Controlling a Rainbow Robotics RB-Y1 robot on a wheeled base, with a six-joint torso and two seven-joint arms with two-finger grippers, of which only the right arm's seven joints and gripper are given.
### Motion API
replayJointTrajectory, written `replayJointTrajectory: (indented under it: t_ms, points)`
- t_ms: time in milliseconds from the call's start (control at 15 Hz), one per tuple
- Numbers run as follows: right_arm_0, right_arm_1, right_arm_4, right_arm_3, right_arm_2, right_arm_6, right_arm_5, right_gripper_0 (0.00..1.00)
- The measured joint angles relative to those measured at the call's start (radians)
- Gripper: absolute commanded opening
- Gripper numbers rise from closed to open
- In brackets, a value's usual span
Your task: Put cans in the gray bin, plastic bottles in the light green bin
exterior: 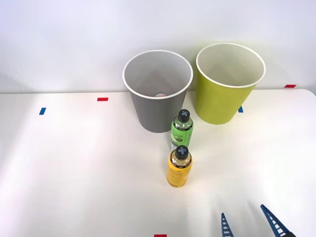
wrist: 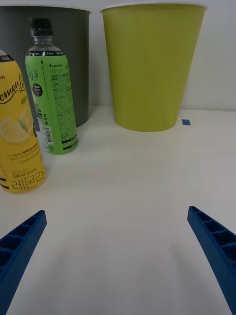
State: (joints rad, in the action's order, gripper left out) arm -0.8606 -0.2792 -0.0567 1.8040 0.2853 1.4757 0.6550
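Front view: the yellow-label bottle and green-label bottle stand upright on the desk before the gray bin; light green bin beside it. Right gripper nearby, jaws spread, empty (something pale lies inside gray bin).

Wrist view: label print, a blue tape mark.

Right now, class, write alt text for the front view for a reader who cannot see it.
Two upright plastic bottles, yellow-labelled bottle nearer and green-labelled bottle behind, stand on a white table before a gray bin and a light green bin. The open right gripper enters at the near edge.
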Motion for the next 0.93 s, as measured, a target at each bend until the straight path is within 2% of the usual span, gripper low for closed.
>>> replayJointTrajectory:
  t_ms: [933]
  points:
    - [0.000,0.000,0.000,0.000,0.000,0.000,0.000,1.00]
